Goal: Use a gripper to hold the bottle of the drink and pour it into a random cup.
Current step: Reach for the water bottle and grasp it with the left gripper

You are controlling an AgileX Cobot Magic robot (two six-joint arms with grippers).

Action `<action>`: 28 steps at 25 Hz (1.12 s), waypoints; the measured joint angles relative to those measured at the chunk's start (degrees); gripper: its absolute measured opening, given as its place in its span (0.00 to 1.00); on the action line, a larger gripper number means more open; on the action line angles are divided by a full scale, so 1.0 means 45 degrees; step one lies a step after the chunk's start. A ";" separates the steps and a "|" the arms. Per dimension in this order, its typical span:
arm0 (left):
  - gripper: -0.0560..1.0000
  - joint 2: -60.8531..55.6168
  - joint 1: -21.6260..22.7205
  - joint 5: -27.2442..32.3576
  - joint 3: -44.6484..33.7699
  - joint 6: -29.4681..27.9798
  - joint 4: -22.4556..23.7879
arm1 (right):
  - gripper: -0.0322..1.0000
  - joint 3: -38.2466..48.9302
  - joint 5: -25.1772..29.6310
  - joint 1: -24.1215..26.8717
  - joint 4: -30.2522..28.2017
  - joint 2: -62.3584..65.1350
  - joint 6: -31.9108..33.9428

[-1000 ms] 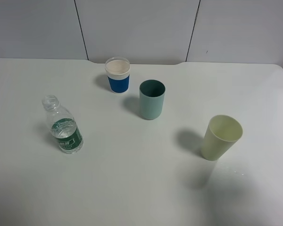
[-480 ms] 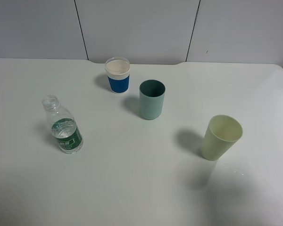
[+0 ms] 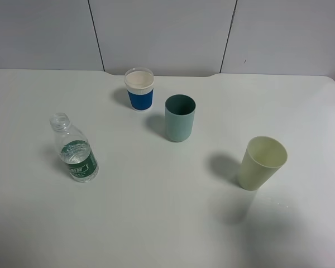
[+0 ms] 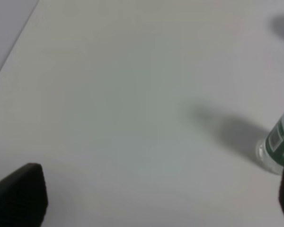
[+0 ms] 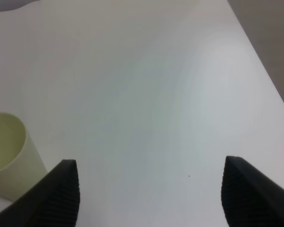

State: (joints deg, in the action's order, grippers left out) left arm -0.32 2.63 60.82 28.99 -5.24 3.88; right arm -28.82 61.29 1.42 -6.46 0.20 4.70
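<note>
Nearest, we list the left gripper (image 4: 151,201): black fingers spread wide with nothing between them, over the bare white surface (image 4: 109,94), and the bottle (image 4: 277,151) near one finger but apart from it. Next comes the right gripper (image 5: 154,194), only partly open and empty, over the right side of the surface with the pale green cup (image 5: 4,156) off to one side. Midway back toward the left edge we note the bottle (image 3: 75,148) upright, uncapped, clear with a dark green label; we cannot judge its fill. Opposite it, toward the right edge, the pale green cup (image 3: 262,163) stands open and looks empty. Farther back, near the middle, is a teal cup (image 3: 180,118). Closest to the far edge is a blue cup (image 3: 139,89) with a white rim. Status, as we judge it: nothing done yet. Approach, grasp, lift, carry to a cup and pour all remain.
</note>
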 joint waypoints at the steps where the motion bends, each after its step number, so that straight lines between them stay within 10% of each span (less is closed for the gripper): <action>1: 1.00 0.0000 0.0000 0.0000 0.0000 0.0000 0.0000 | 0.65 0.0000 0.0000 0.0000 0.0000 0.0000 0.0000; 28: 1.00 0.2465 0.0000 -0.0772 0.1018 0.0210 -0.0746 | 0.65 0.0000 0.0000 0.0000 0.0000 0.0000 0.0000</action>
State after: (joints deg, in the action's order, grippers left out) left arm 10.77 2.63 57.35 33.57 -4.30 0.53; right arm -28.82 61.29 1.42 -6.46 0.20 4.70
